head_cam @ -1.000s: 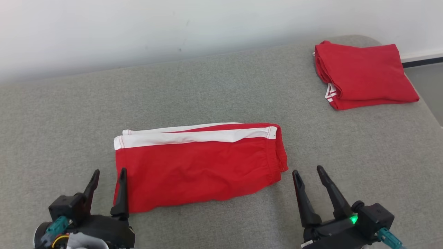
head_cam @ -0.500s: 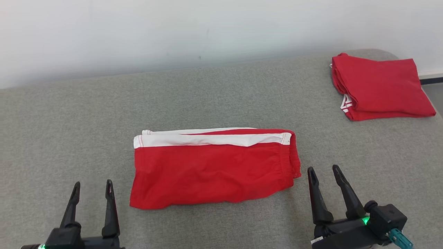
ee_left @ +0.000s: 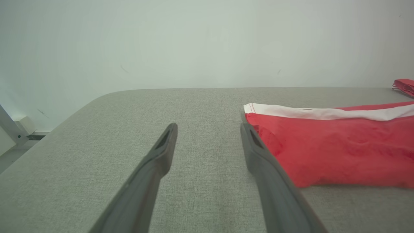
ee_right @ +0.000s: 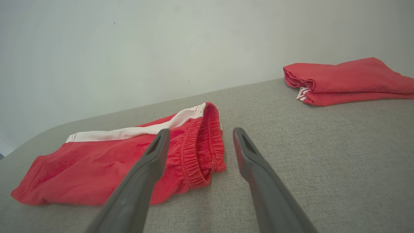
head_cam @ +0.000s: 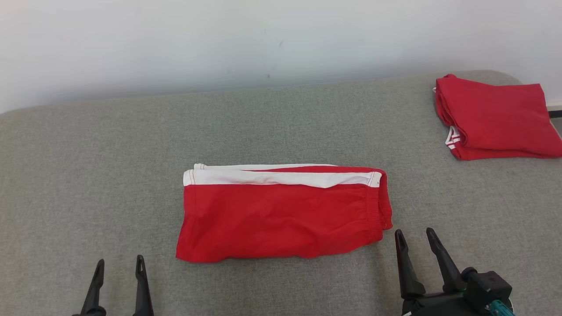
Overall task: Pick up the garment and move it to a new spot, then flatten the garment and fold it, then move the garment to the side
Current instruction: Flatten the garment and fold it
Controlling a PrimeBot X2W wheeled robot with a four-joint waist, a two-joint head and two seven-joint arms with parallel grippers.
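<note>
Garment (head_cam: 281,219): red shorts with a white side stripe, folded lengthwise into a flat rectangle and lying mid-desk. The elastic waistband is at its right end and the leg hem at its left (light wrinkles across the red panel).

Right tool (head_cam: 414,231): fingers spread with nothing between them, just beside the near waistband corner.

Left tool (head_cam: 120,261): likewise spread and empty, near the hem corner but apart from it, over bare desk (head_cam: 88,175).

Desk surface is grey fabric. A second red garment (head_cam: 496,116), folded, sits at the far right corner, well apart from the first. Pale wall (head_cam: 219,35) behind.
</note>
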